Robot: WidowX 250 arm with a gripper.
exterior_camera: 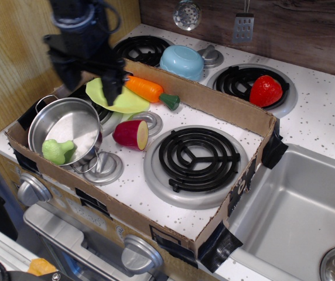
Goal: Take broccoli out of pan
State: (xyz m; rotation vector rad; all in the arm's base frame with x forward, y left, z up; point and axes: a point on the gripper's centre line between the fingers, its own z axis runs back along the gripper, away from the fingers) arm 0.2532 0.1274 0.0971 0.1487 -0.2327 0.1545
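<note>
I am hanging my jaws [88, 79] above the back left corner of the cardboard tray [214, 102] that is sitting on the counter [325, 117]. My two dark fingers [112, 88] are pointing down and standing well apart, so I am judging the jaws to be open, and they are carrying nothing.

The broccoli [57, 150] is lying in the pan [65, 132], at the front edge of it, on the side nearest the camera. From my jaws it is lying below and toward the front of the stove, and a little to the picture's left. It is well apart from my fingertips; the pan's far rim is standing between us.

The broccoli is lying on its side. Its bumpy head is pointing to the picture's left and its short pale stalk to the right, so its long axis is running almost across the picture, along the front wall of the tray.

I am thinking that the next move is calling for travel forward over the pan and then down inside it. My fingers should be closing across the head or the stalk, not along that axis. The pan wall is touching or nearly touching the broccoli at the front, and I cannot tell which, so the near finger may be having little room there.
</note>
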